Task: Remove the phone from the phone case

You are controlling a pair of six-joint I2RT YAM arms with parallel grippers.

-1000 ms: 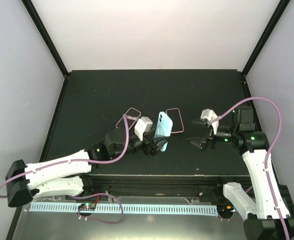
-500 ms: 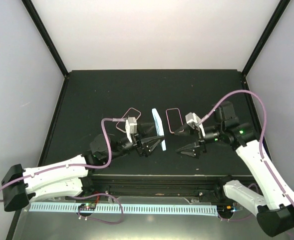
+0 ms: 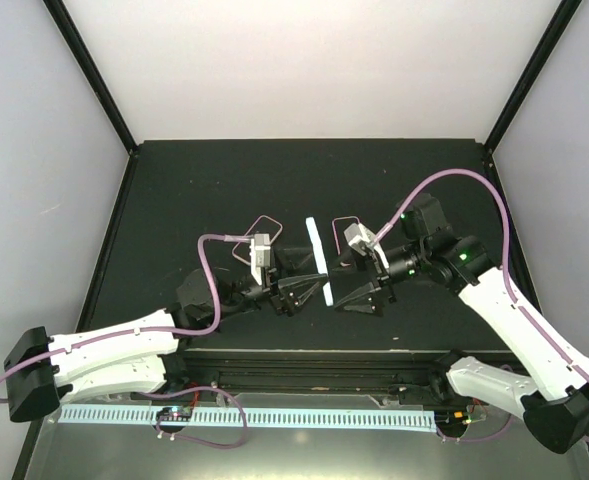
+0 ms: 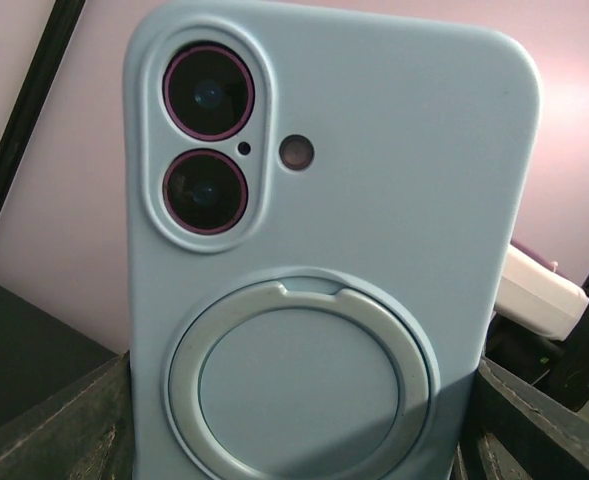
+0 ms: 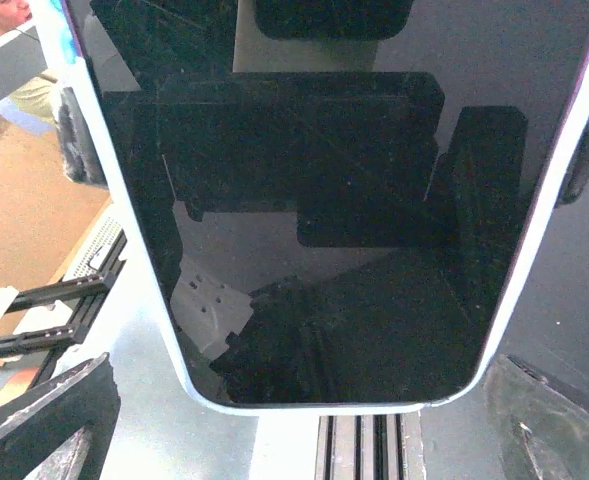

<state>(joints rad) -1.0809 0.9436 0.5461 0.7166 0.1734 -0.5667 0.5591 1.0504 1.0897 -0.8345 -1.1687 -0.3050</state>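
Above the near-middle of the black tabletop (image 3: 174, 190), the pale-blue silicone phone case (image 4: 324, 230) is held upright, clamped low down by the left gripper (image 3: 312, 288). The black-screened phone (image 5: 314, 200), seated inside, is presented screen-first to the right gripper (image 3: 349, 282), spread wide and empty, presumably for extraction.

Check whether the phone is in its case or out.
In: lenses fill the cutout of the blue case, whose rim frames the phone.

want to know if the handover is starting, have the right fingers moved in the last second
Yes. The right fingers have swung left, away from the right edge of the table, and are now close to the phone.
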